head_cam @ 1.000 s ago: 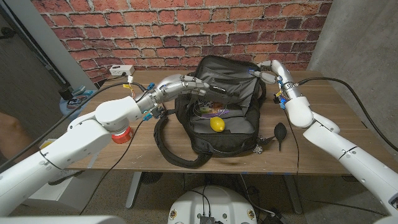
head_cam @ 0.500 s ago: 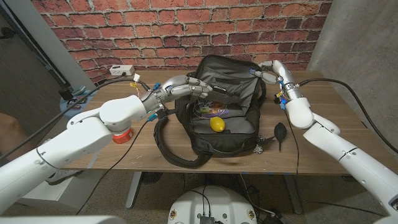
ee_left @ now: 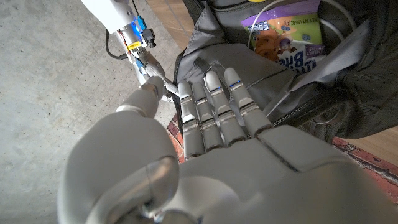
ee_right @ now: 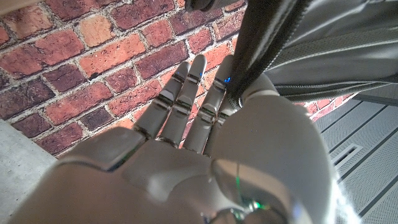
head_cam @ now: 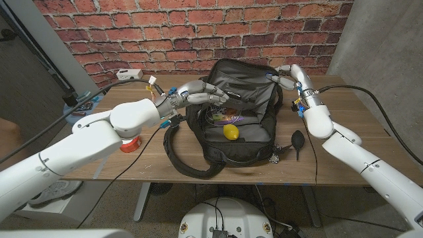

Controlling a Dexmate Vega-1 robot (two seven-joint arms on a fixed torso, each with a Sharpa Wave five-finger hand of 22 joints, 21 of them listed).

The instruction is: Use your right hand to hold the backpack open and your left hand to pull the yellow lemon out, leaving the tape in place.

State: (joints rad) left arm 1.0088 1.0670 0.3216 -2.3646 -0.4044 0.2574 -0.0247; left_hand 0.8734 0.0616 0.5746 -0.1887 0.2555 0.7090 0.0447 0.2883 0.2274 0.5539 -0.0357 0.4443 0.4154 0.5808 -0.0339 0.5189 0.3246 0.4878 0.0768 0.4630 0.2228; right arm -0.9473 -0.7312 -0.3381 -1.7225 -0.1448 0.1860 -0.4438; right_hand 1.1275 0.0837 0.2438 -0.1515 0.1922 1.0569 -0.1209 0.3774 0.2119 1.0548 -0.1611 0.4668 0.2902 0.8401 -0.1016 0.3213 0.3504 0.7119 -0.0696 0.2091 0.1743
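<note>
Backpack (head_cam: 234, 119) lies open on the wooden table (head_cam: 350, 152) with its black flap raised toward the brick wall (head_cam: 198, 33), and the yellow lemon (head_cam: 230, 132) sits inside on the dark lining, near the front of the opening. Starting at the left, a red object (head_cam: 130, 143) sits on the table beneath the left arm, partly hidden, so I cannot tell what it is. A white box (head_cam: 129, 74) rests near the table's far edge. The left hand (head_cam: 198, 92) reaches over the left rim of the bag with its fingers (ee_left: 214, 102) stretched out side by side, holding nothing, well above the lemon and not touching it. Just under those fingers, in the wrist view, a purple snack packet (ee_left: 287, 34) lies in the bag beside a loop of white cable (ee_left: 348, 18). A black strap (head_cam: 177, 155) curls out from the bag's left side onto the table. On the right, the right hand (head_cam: 283, 78) is at the upper right edge of the flap; its wrist view shows a black strip of the bag pinched between thumb and fingers (ee_right: 186, 93). A small black object (head_cam: 297, 140) lies on the table just right of the bag.
</note>
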